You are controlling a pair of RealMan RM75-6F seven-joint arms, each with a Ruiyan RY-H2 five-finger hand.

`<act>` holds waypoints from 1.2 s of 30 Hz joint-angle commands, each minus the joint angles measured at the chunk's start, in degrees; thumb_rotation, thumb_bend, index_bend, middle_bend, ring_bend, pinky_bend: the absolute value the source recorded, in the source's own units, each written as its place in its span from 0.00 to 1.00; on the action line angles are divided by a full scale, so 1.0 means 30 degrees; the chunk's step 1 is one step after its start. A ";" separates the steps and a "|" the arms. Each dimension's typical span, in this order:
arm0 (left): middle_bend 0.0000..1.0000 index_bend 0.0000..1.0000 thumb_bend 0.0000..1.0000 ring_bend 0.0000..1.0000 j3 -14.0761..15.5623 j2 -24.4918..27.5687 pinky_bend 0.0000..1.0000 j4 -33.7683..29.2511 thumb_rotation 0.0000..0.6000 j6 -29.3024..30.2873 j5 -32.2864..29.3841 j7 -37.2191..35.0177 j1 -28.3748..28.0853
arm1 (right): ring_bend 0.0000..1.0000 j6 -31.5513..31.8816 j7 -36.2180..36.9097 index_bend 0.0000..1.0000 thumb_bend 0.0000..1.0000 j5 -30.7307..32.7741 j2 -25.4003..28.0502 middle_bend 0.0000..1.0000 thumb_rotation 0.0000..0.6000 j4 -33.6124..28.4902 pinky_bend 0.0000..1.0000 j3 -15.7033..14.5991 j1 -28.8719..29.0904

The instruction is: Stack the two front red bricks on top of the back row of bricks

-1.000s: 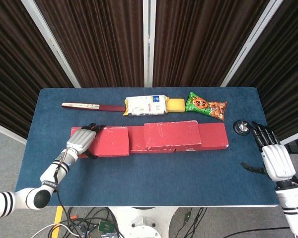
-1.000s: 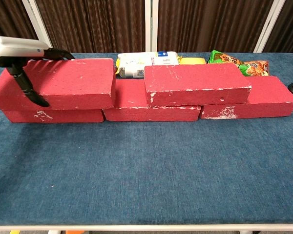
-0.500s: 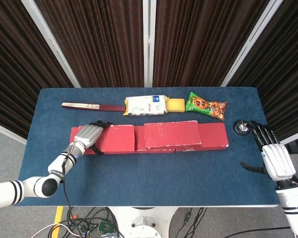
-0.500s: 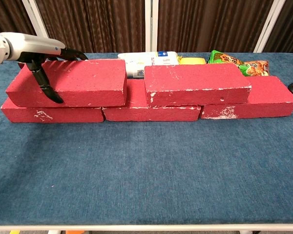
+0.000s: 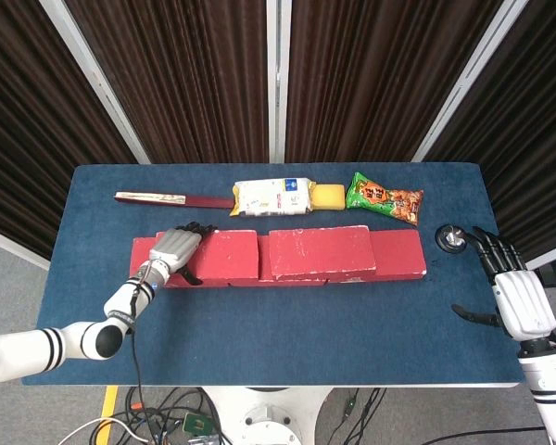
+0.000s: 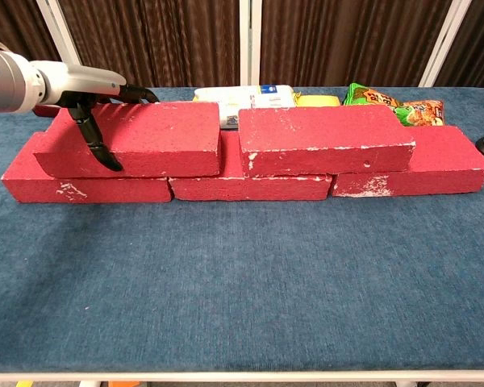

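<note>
Both red bricks sit on the back row (image 6: pixel 250 187): right brick (image 6: pixel 327 139) placed; left brick (image 6: pixel 129 149) gripped by the left hand (image 5: pixel 174 248), release remaining. Right hand (image 5: pixel 517 298) rests open, holding nothing, at the table's (image 6: pixel 242 290) right edge

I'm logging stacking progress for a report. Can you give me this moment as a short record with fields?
bottom row: three red bricks end to end on the blue table
upper left brick: on the row, gripped by the left hand
upper right brick: resting on the row, untouched
right hand: open, at the table's right edge
behind the bricks: snack packets
</note>
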 commanded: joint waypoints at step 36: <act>0.16 0.00 0.19 0.06 0.0512 -0.1016 0.27 0.0965 1.00 -0.0180 -0.0979 -0.0670 -0.1282 | 0.00 -0.0231 0.1122 0.00 0.00 0.0121 -0.0382 0.00 1.00 0.1136 0.00 -0.0025 -0.0082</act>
